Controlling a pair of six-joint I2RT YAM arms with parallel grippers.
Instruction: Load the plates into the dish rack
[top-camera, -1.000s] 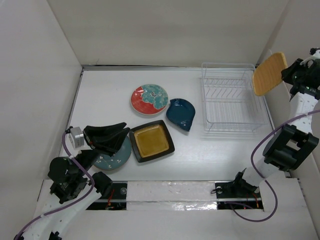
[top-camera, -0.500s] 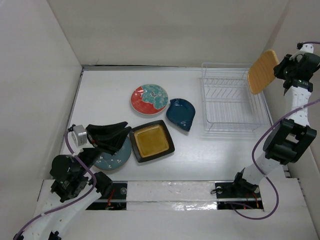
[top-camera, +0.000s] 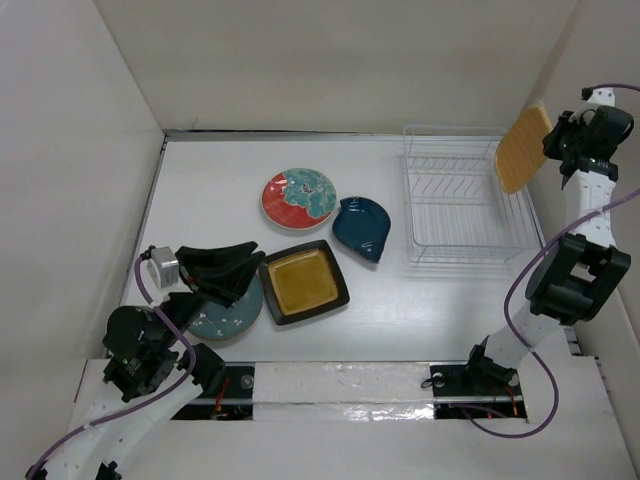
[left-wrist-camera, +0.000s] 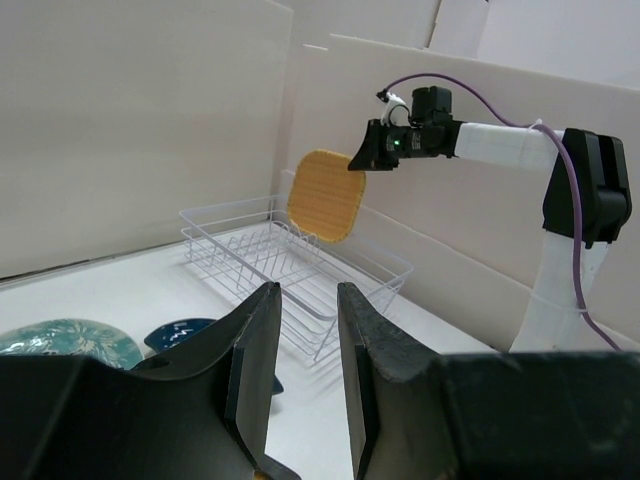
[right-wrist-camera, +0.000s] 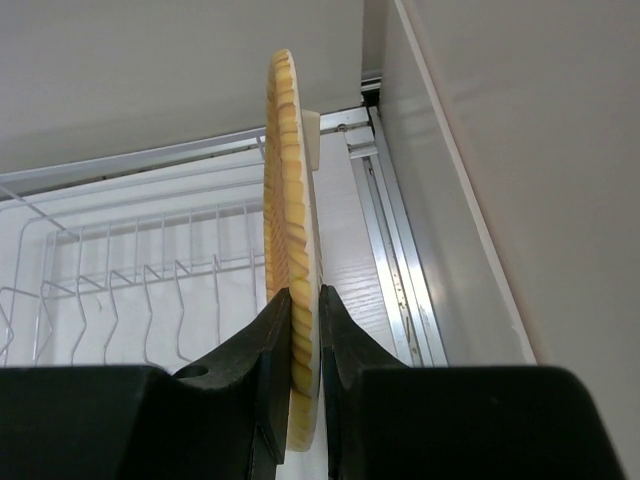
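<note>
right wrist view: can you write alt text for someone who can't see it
The right gripper is shut on an orange-yellow plate, seen edge-on and held upright. Beyond it, to the left, sits the white wire dish rack, with no plate in the slots that show. A pale wall rises on the right.
</note>
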